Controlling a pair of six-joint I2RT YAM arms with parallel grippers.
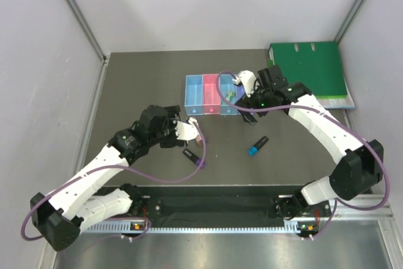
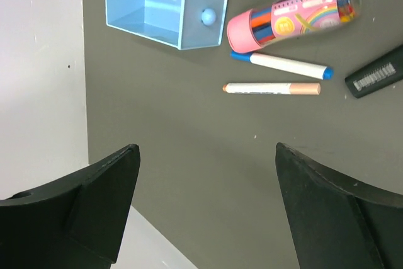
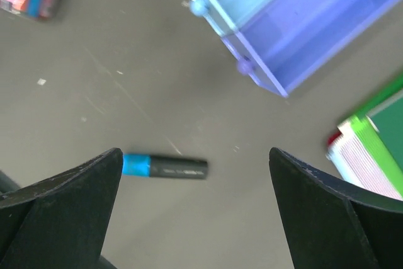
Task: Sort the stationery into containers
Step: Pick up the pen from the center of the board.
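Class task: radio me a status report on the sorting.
Left gripper open, right gripper open, both empty. Blue-tipped marker loose on table. Nothing blocking it.

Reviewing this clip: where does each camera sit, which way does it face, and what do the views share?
Top external: overhead from behind, looking down on the table; the left arm and right arm show whole.
Left wrist: on the left arm, facing down past the open left gripper at the light blue bin.
Right wrist: on the right arm, facing down past the open right gripper at a blue-ended black marker and the violet-blue bin.
Shared: top and right wrist both show that marker; top and left wrist, the light blue bin.
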